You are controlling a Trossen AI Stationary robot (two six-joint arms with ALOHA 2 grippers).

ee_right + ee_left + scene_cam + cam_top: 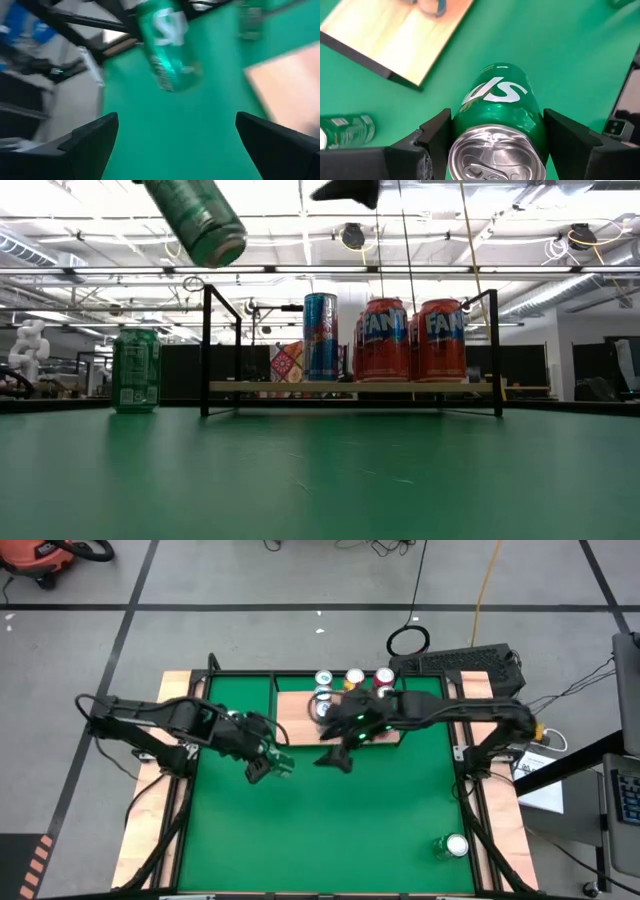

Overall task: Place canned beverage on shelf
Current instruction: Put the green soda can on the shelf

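**Green can aloft, short of the shelf**

My left gripper [495, 145] pinches the green can [497, 107] by its sides, tilted in the air, just short of the shelf [297, 716]; I judge it is bound there. My right gripper [335, 759] hangs spread beside the shelf. At least six cans [385, 338] stand on the shelf. Green table [330, 830]; a workshop lies beyond.

I have a green can [496, 125] clamped between my left fingers [436, 137], tilted in the air near the middle of the high view, left of the shelf [292, 712]. That shelf, a pale wood board with a thin black rail, sits at the upper centre and carries three blue cans [320, 336] and at least three other, mostly red cans [383, 339] standing upright.
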